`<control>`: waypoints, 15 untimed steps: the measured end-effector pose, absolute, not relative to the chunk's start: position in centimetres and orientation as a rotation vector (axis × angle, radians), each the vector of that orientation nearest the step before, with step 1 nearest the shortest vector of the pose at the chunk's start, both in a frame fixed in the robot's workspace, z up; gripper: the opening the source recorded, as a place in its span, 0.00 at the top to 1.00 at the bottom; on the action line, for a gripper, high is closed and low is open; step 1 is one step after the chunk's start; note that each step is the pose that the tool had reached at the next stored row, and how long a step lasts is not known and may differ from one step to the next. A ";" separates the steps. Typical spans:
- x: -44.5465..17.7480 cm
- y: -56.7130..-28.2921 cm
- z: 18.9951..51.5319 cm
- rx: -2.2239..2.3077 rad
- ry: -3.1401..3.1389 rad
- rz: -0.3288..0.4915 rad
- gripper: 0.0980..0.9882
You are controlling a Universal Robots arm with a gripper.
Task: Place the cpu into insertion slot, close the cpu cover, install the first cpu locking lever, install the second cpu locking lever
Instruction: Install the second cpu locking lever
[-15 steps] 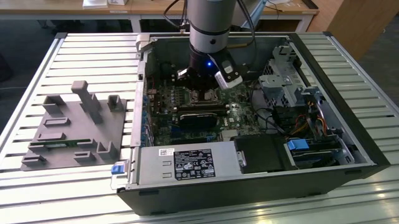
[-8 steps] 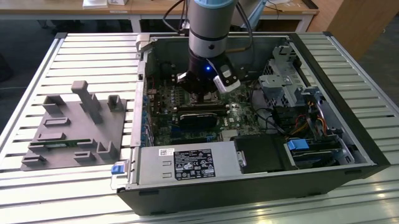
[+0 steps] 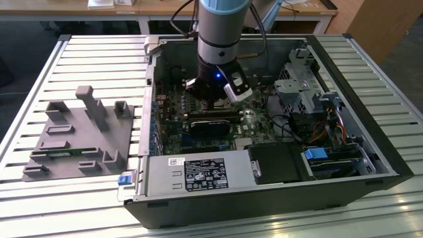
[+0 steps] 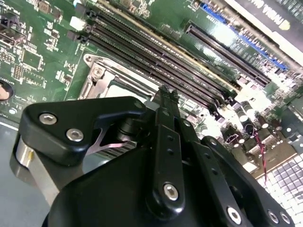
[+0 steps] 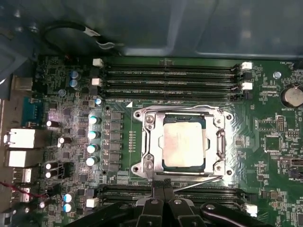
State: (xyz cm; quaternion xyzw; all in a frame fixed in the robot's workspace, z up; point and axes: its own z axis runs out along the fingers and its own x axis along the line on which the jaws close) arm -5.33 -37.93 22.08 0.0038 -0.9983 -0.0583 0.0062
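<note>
In the exterior view, the arm (image 3: pixel 221 29) reached down from the top centre of the frame into an open computer case (image 3: pixel 370 163) lying on a slatted metal table (image 3: pixel 79 54), and a grey plastic fixture (image 3: pixel 79 134) sat on the table in the left half of that frame. The gripper (image 3: pixel 218 99) hung low over the green circuit board (image 3: pixel 172 139), just above the middle of the picture. In the first wrist view, the insertion slot (image 5: pixel 142 142) lay in the centre of the frame, with the cpu (image 5: pixel 183 143) seated flat inside it, its silver-grey top showing through the square cutout of the cpu cover (image 5: pixel 220 142), which lay closed over the slot. Long black memory slots (image 5: pixel 170 78) ran across the frame above the slot. A thin wire locking lever (image 5: pixel 199 178) ran along the slot's lower edge, and the gripper's fingertips (image 5: pixel 163 185) stood at the bottom centre of that frame, drawn together and touching or nearly touching that lever; whether they actually pinched it could not be told, as the tips hid the contact. In the second wrist view, the gripper (image 4: pixel 166 92) appeared from behind, its two fingers pressed side by side in the centre of the frame, pointing toward the slot's silvery rim (image 4: pixel 99 78) at centre left.
</note>
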 end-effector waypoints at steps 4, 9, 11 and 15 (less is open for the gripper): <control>-5.6 -38.3 22.1 0.012 -3.123 -0.193 0.99; -5.9 -38.3 21.7 0.012 -3.123 -0.199 0.99; -5.9 -38.3 21.4 0.012 -3.123 -0.199 0.99; -5.9 -38.3 20.7 0.012 -3.123 -0.200 0.99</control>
